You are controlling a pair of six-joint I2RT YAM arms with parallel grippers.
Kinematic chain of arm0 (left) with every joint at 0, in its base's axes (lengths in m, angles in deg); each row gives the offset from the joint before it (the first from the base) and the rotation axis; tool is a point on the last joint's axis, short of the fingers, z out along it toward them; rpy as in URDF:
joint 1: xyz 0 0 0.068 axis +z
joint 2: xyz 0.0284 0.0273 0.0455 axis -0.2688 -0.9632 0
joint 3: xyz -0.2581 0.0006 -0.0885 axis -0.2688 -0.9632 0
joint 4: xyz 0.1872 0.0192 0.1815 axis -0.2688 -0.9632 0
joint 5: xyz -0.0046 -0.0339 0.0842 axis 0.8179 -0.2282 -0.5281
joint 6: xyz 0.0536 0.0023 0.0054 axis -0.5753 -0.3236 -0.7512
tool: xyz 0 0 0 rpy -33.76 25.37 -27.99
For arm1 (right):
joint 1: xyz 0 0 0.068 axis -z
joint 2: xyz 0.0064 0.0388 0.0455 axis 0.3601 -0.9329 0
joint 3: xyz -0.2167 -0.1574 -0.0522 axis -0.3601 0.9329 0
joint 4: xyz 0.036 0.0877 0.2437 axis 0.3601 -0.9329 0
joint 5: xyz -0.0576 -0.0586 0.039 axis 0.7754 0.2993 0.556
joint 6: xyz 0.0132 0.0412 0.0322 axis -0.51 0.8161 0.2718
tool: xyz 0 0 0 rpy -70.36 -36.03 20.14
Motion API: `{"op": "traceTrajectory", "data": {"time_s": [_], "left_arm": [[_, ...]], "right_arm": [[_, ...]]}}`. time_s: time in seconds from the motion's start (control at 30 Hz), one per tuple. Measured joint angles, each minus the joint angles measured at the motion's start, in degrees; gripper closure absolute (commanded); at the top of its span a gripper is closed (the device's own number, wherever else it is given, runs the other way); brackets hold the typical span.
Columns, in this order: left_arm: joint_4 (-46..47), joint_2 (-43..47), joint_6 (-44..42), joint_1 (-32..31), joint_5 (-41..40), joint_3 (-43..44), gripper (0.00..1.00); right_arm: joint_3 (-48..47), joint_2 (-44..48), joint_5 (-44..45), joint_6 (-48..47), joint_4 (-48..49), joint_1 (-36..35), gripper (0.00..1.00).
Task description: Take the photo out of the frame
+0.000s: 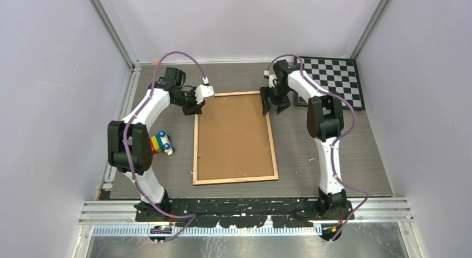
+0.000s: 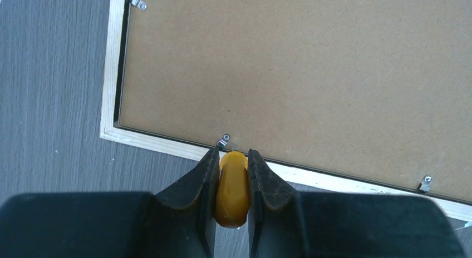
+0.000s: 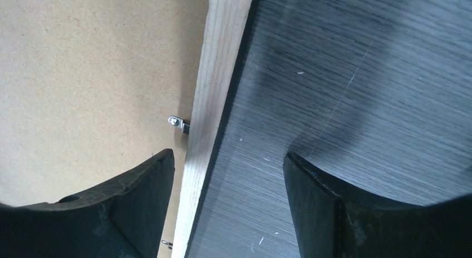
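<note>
Looking down on one grey wood-grain counter point(image 1: 334, 135). Counting one frame point(image 1: 236, 180) on it, lying face down across the middle, long sides running away from the arm bases, light wood rim facing up. Finding one brown backing board point(image 1: 234, 135) sitting inside that rim and filling it. Not seeing the photo: hidden under the board, if anywhere.

Counting one black-and-white checkered board point(image 1: 334, 80), lying flat at the far right corner of the counter, apart from the frame.

Counting two arms: reaching the left arm point(image 1: 147, 105) toward the frame's far left corner and the right arm point(image 1: 323, 119) toward its far right corner.

Counting one small toy point(image 1: 161, 143) in red, yellow, green and blue, resting on the counter left of the frame, near the left arm's elbow.

Holding the left claw point(image 2: 232, 155) clamped on one yellow rounded piece point(image 2: 232, 185), its tip just beside a metal clip point(image 2: 224, 139) at the rim's inner edge.

Holding the right claw point(image 3: 228, 158) apart, straddling the wood rim: one finger over the backing board, the other over bare counter; cannot tell whether either is touching.

Counting three such clips in the left wrist view and two in the right wrist view.
</note>
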Motion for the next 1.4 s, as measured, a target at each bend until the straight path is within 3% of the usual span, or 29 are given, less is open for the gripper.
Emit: {"op": "traceTrajectory", "data": {"time_s": [0.47, 0.9, 1.4], "left_arm": [[-0.7, -0.8, -4.6, 0.0, -1.5, 0.0, 1.00], [2.9, -1.6, -4.6, 0.0, -1.2, -0.2, 1.00], [5.5, -2.8, -1.5, -0.2, 0.6, 0.4, 1.00]], "right_arm": [[-0.3, -0.3, 3.7, -0.7, -0.2, -1.3, 0.30], [-1.7, -1.4, 3.7, -2.4, -0.9, -1.9, 0.42], [-3.0, -2.3, 3.5, -3.3, -1.8, -2.2, 0.43]]}}
